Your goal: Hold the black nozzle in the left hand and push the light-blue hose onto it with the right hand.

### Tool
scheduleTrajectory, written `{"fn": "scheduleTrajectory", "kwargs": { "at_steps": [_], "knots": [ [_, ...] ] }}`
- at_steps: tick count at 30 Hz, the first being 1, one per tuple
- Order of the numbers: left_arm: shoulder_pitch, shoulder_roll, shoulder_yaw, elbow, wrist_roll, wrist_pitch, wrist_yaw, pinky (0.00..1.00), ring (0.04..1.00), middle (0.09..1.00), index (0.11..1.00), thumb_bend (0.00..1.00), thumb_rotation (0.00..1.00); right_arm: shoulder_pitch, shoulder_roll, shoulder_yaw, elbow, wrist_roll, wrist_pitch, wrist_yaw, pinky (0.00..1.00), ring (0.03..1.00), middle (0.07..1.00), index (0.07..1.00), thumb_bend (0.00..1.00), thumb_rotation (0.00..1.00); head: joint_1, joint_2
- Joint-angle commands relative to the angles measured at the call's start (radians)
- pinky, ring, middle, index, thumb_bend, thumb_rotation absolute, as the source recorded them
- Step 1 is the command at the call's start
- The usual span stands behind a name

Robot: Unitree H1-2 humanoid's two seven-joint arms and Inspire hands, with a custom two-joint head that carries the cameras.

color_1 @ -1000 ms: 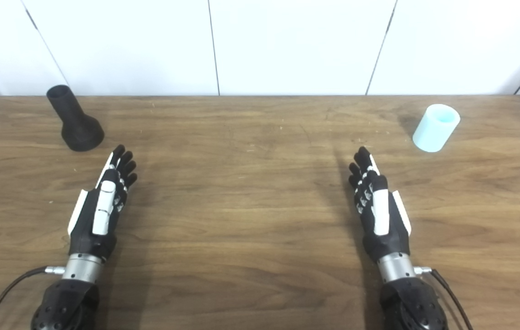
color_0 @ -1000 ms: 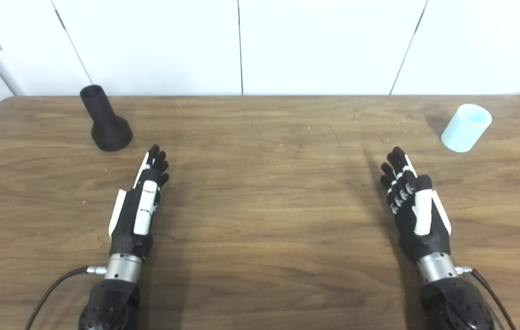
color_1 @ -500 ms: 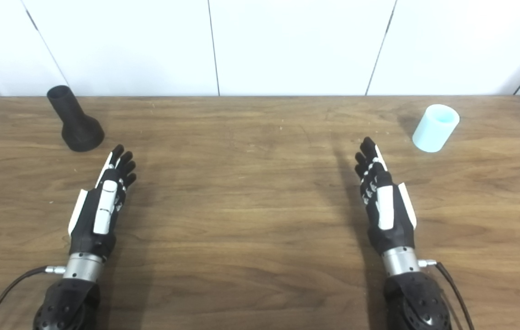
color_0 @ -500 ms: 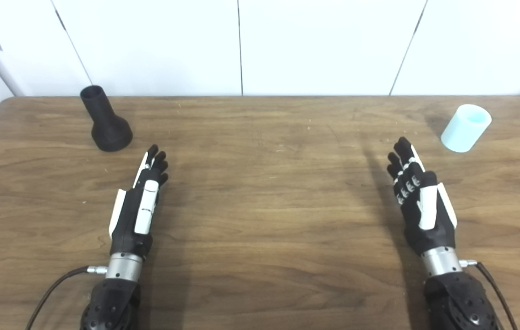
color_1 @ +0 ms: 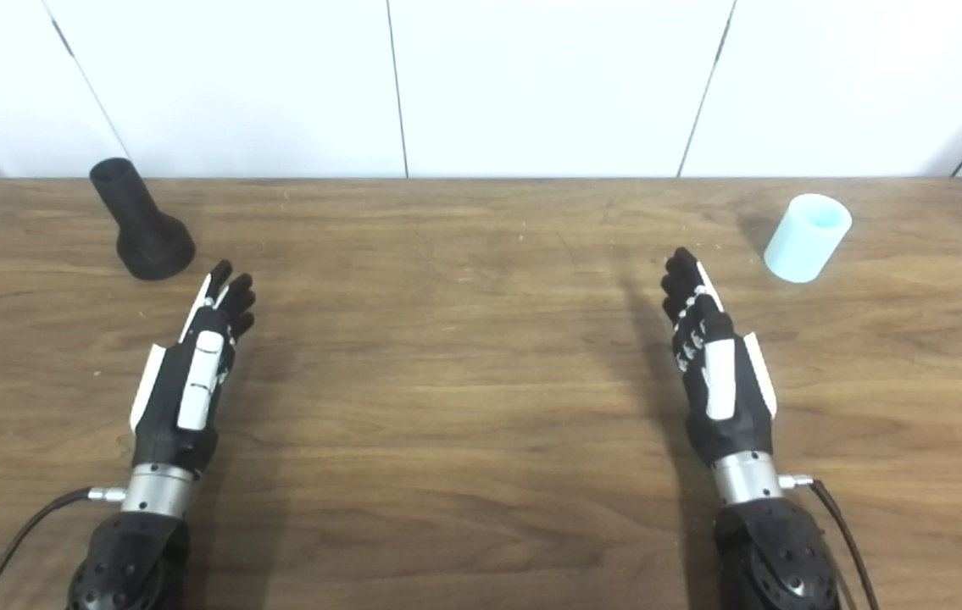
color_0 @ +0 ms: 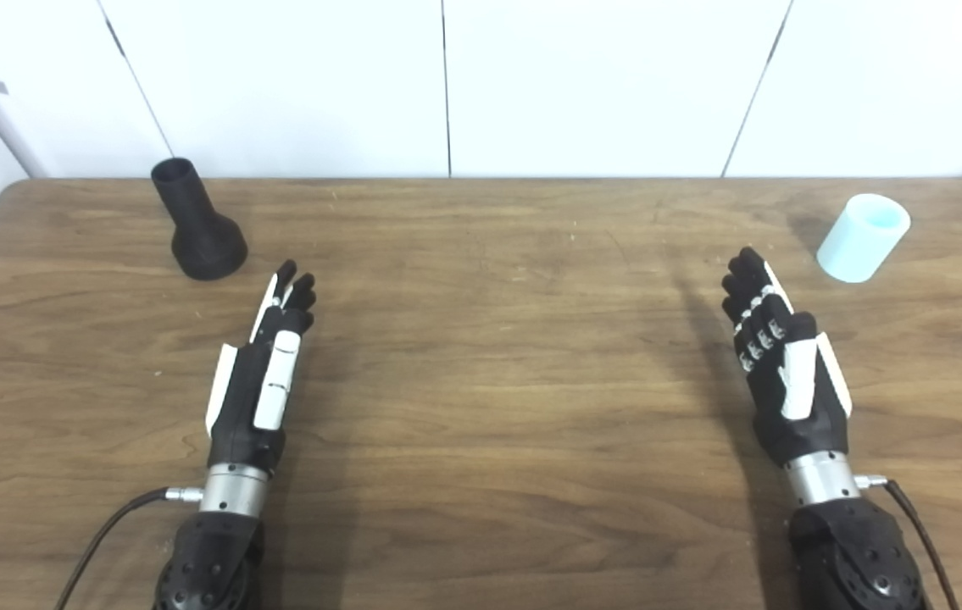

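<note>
Black flared plastic nozzle [color_0: 199,227] stands ungrasped on the wooden table [color_0: 481,381] just beyond the empty, open-fingered left hand [color_0: 264,373], and the light-blue cylindrical hose piece [color_0: 862,236] waits beyond the likewise open, empty right hand [color_0: 781,360], so everything remains.

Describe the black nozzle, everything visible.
The black nozzle is one matte, dark piece, plastic by the look. It has a wide rounded base and a narrower tube ending in an open round mouth. It stands on its base on the wooden table, in the far left corner near the white wall, the tube leaning away toward the upper left. Nothing touches it but the table. The left robot hand lies short of it, open, fingertips pointing toward its base with a clear gap.
</note>
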Motion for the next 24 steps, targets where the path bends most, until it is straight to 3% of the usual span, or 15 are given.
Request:
{"fn": "scheduleTrajectory", "kwargs": {
  "at_steps": [1,2,6,17,24],
  "knots": [
    [0.011,-0.020,-0.014,0.042,0.008,-0.038,0.012,0.96,0.964,0.951,0.972,0.48,0.98,0.039,-0.017,-0.012,0.082,0.018,-0.039,0.025,1.00,0.987,0.973,0.971,0.55,1.00,0.000,0.001],
    [0.011,-0.028,-0.018,0.048,0.011,-0.041,0.015,0.96,0.964,0.951,0.972,0.48,0.98,0.039,-0.024,-0.018,0.095,0.027,-0.045,0.032,1.00,0.987,0.972,0.971,0.55,1.00,0.067,-0.024],
    [0.011,-0.057,-0.032,0.063,0.016,-0.045,0.026,0.97,0.964,0.950,0.974,0.51,0.97,0.034,-0.048,-0.036,0.153,0.057,-0.083,0.063,1.00,0.980,0.966,0.969,0.56,1.00,0.134,-0.054],
    [0.011,-0.093,-0.031,0.083,0.004,-0.040,0.029,0.96,0.968,0.948,0.978,0.49,0.96,0.016,-0.071,-0.057,0.252,0.107,-0.122,0.106,0.95,0.952,0.943,0.951,0.57,1.00,0.185,-0.103],
    [0.002,-0.100,-0.040,0.136,0.018,-0.086,0.046,0.95,0.955,0.943,0.975,0.49,0.94,0.001,-0.085,-0.059,0.306,0.112,-0.147,0.129,0.94,0.948,0.944,0.951,0.58,1.00,0.202,-0.161]
  ]
}}
